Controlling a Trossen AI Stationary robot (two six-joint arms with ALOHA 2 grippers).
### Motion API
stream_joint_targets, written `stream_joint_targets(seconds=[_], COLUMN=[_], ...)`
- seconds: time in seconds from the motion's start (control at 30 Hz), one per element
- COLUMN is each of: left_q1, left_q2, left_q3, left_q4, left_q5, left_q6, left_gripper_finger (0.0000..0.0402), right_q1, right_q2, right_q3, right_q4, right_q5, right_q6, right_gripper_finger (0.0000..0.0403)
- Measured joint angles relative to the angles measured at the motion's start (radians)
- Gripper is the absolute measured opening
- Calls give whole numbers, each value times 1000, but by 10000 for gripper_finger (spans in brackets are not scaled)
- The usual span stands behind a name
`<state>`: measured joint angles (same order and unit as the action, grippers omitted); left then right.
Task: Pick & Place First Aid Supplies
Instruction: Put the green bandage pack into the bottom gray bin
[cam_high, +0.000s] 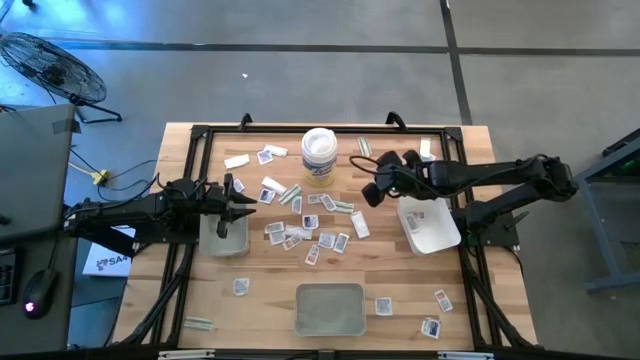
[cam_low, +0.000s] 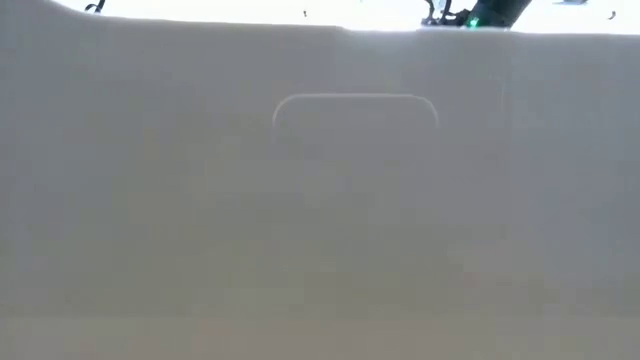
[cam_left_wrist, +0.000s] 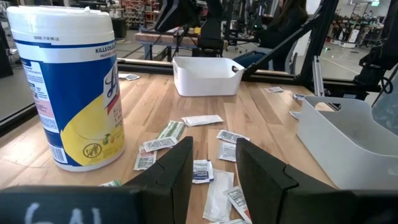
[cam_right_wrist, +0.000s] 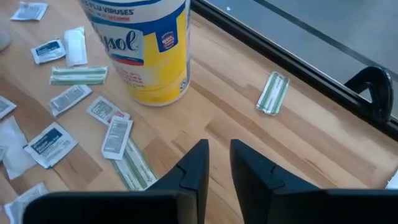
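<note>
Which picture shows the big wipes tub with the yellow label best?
The left wrist view: the tub stands whole, lid to base, label readable. The right wrist view cuts off its top. The high view shows only its small round lid from above. The low view is blocked, so no tub shows.

The low view is almost wholly blocked by a pale blur, with only the faint outline of a tray (cam_low: 355, 105) showing through. From above, the print on the packets (cam_high: 310, 235) is too small to read. In the right wrist view the tub (cam_right_wrist: 146, 46) is cut off at the edge.
</note>
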<state>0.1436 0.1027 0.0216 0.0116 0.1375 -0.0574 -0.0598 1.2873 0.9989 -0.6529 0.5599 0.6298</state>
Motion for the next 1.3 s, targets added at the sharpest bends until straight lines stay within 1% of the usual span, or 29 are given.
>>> stream_joint_targets(seconds=[0.13,0.2,0.3,0.43,0.53,0.6,0.67,0.8,0.97,1.07,1.17,1.23,1.3], left_q1=[0,0,0,0,0,0,0,0,0,0,0,0,0], left_q2=[0,0,0,0,0,0,0,0,0,0,0,0,0], left_q3=[0,0,0,0,0,0,0,0,0,0,0,0,0], left_q4=[0,0,0,0,0,0,0,0,0,0,0,0,0], left_q5=[0,0,0,0,0,0,0,0,0,0,0,0,0], left_q6=[0,0,0,0,0,0,0,0,0,0,0,0,0], left_gripper_finger=[120,120,120,120,120,120,120,120,120,120,120,120,120], right_q1=[1,0,-6,2,21,37,49,77,147,199,255,277,278], right_q2=[9,27,78,184,268,313,351,395,401,401,401,401,401], right_q3=[0,0,0,0,-1,-1,-1,0,0,0,0,0,1], right_q4=[9,38,132,238,216,199,197,198,200,200,183,173,169], right_q5=[35,20,-88,-274,-399,-442,-468,-490,-460,-434,-378,-329,-306], right_q6=[36,44,11,-92,-161,-148,-92,-2,-11,-138,-270,-292,-289], right_gripper_finger=[56,57,59,51,41,35,33,47,82,101,112,115,113])
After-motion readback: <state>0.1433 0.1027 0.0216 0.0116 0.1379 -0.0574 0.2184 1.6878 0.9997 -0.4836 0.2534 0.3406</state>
